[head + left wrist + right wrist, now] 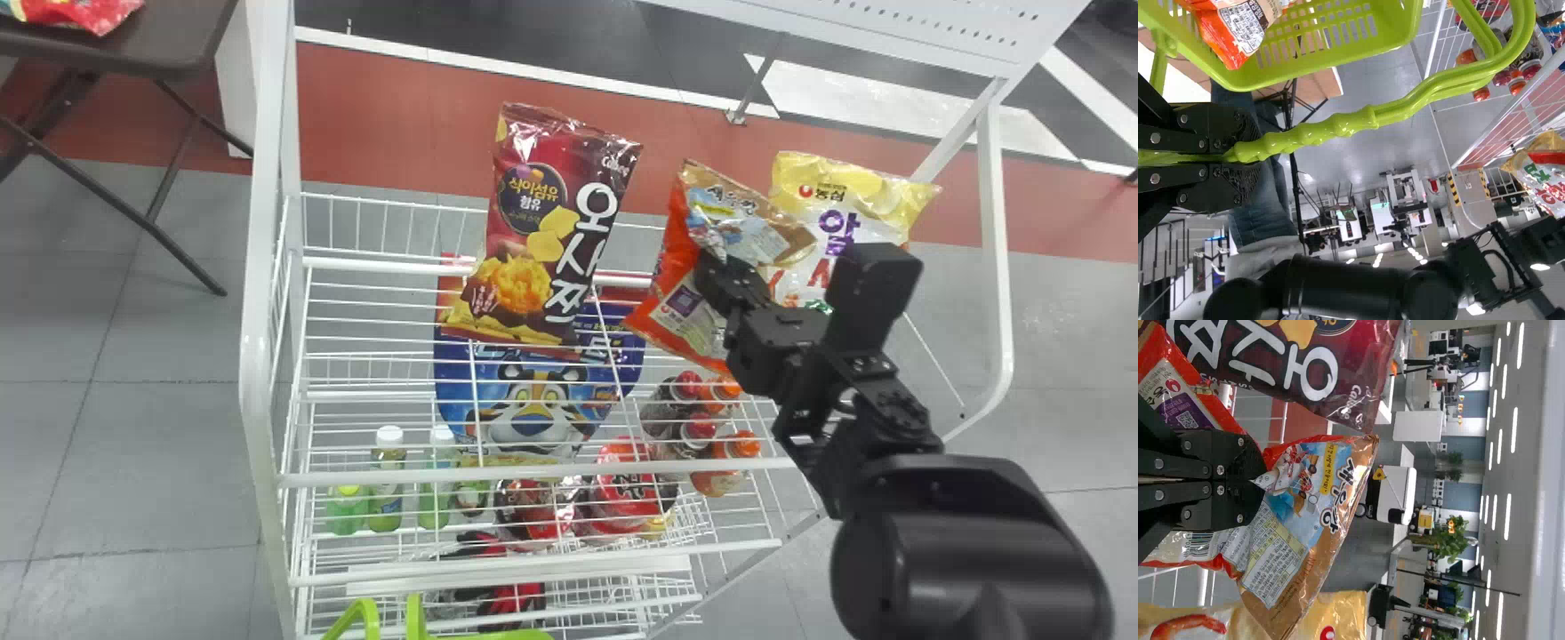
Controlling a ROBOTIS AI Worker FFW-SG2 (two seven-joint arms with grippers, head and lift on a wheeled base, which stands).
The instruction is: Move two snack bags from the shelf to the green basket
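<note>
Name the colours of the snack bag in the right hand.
The bag: orange-red, tan and light blue; best in the right wrist view.

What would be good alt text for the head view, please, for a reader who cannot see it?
The robot's right gripper pinches an orange snack bag at a white wire shelf, between a maroon bag on the left and a yellow-and-white bag on the right. Bottles stand lower down, and part of the green basket shows at the bottom edge.
</note>
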